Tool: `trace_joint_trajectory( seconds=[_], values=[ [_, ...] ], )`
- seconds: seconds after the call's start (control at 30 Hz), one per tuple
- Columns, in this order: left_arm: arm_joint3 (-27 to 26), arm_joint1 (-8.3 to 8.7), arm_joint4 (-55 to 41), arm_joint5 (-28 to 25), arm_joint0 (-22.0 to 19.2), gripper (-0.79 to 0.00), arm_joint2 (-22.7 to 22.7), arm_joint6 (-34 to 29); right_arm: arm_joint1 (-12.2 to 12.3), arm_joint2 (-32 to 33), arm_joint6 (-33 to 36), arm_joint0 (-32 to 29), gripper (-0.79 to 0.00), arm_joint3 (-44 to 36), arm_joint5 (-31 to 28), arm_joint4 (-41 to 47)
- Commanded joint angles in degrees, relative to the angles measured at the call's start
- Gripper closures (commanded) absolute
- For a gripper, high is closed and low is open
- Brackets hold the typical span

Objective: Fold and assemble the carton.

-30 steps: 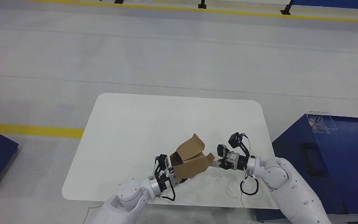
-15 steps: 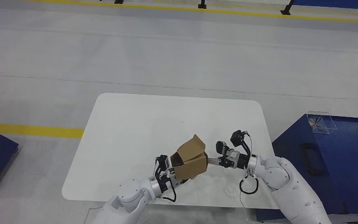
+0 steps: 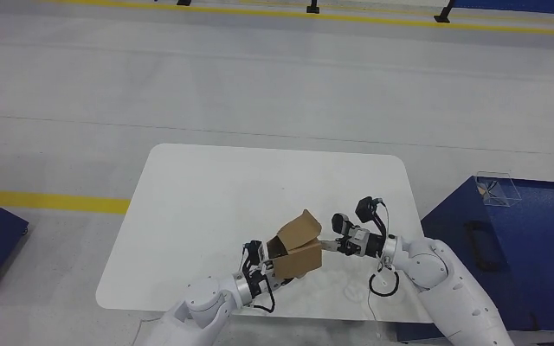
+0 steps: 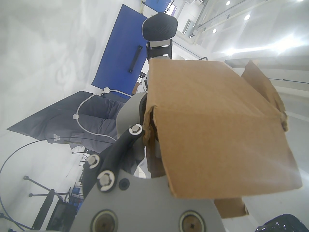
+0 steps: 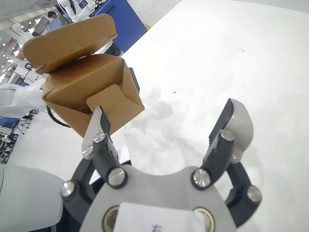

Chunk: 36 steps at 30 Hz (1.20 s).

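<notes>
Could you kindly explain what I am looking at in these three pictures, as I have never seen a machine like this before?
This is a two-armed robot working at a white table. One picture looks down from a camera above the arms. The other two come from a camera on each wrist, so each looks along that arm's grasping part. The left tool is clamped on a brown cardboard carton and holds it above the table, with the top flap raised. The right tool is open, and one of its fingertips appears to touch a small side flap of the carton.
</notes>
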Motion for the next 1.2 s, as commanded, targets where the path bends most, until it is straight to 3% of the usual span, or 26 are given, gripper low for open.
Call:
trace_joint_trajectory(
  seconds=[0.0,0.77,1.17],
  values=[
    [0.1,-0.04,-0.1,0.0,-0.1,0.000,0.1,0.0,0.0,0.0,0.0,0.1,-0.785,-0.1,0.0,0.2],
    [0.5,-0.53,-0.5,0.0,-0.7,0.000,0.9,0.7,-0.5,-1.7,1.4,1.6,-0.785,0.8,1.4,-0.6],
    [0.9,-0.58,-0.4,-0.1,-0.8,0.000,0.6,0.6,0.3,1.1,2.9,0.9,-0.785,3.1,0.8,0.3]
  ],
)
